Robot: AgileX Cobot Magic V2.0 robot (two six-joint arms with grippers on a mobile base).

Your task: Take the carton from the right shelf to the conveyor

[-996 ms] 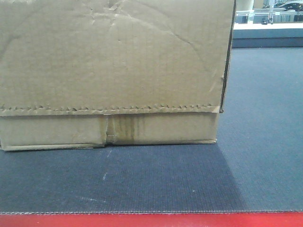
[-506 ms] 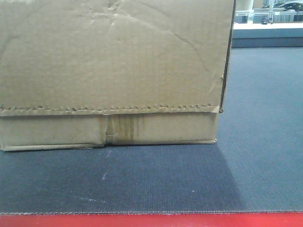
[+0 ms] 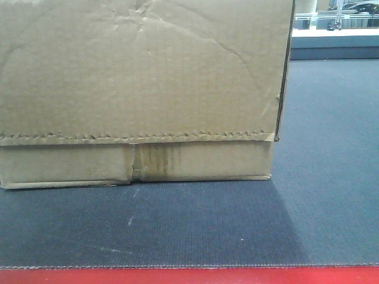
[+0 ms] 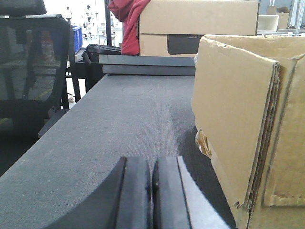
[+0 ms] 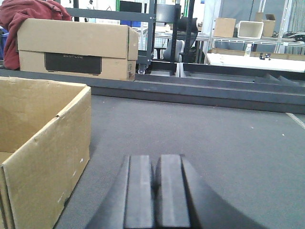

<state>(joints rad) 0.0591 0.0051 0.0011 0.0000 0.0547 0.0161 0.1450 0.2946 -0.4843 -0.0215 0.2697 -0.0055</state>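
The brown carton (image 3: 136, 89) stands on the dark grey-blue conveyor (image 3: 195, 225), close before the front camera, its serrated flap and taped seam facing me. The red front edge (image 3: 189, 276) runs along the bottom. My left gripper (image 4: 151, 164) is shut and empty, low over the belt just left of the carton (image 4: 238, 124), apart from it. My right gripper (image 5: 155, 162) is shut and empty, over the belt just right of the open carton (image 5: 43, 148), apart from it. The right shelf is out of view.
A second cardboard box (image 5: 76, 47) with a red cloth (image 5: 24, 14) sits beyond the belt's far edge. A black mesh chair (image 4: 33, 71) stands left of the belt. Racks and a white bin (image 5: 250, 28) stand far behind.
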